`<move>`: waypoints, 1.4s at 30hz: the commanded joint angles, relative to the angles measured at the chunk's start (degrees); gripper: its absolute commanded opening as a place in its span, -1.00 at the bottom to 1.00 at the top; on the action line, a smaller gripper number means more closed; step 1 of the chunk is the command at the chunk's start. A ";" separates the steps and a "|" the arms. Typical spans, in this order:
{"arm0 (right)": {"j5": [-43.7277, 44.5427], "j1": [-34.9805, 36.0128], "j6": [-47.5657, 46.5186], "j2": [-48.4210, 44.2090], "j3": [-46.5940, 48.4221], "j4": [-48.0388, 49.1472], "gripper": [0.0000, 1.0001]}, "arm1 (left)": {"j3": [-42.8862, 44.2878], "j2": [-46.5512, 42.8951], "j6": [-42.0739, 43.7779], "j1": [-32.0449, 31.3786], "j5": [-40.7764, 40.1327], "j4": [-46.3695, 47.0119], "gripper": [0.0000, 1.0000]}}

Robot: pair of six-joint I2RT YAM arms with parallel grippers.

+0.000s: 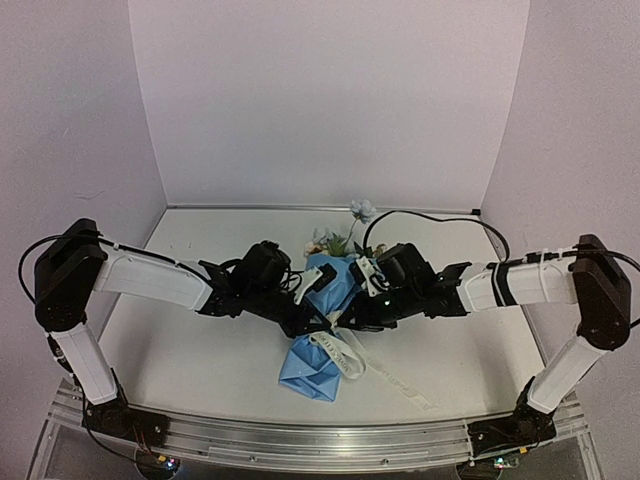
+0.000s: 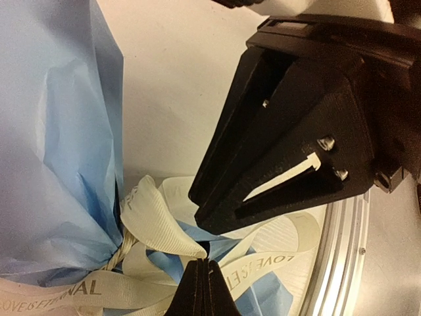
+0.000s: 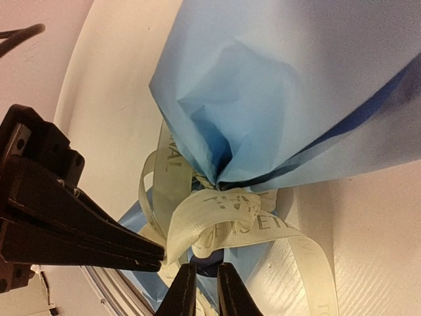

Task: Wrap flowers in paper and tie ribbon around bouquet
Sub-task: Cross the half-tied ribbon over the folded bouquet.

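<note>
The ribbon (image 2: 99,289) carries dark printed lettering, partly legible as "LOVE IS ETERNAL".

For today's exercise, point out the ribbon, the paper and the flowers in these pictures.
ribbon (image 3: 217,217): right wrist view, on the lettered loop at the knot.
paper (image 3: 276,85): right wrist view, on the light blue face.
flowers (image 1: 362,209): top view, on the tallest pale blue bloom.

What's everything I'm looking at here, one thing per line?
paper: one sheet, blue, gathered around the stems mid-table
flowers: one small bunch, pale blue and cream, sticking out of the far end
ribbon: one, cream with dark lettering, looped at the paper's waist, tail trailing toward the near edge
table: one, white
left fingers: black, shut on the ribbon
right fingers: black, slightly apart at the ribbon loops
</note>
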 commanded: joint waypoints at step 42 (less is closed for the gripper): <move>3.39 -0.23 2.32 2.55 3.17 -2.60 -1.00 | 5.95 -4.03 4.16 0.26 -3.64 -5.77 -0.19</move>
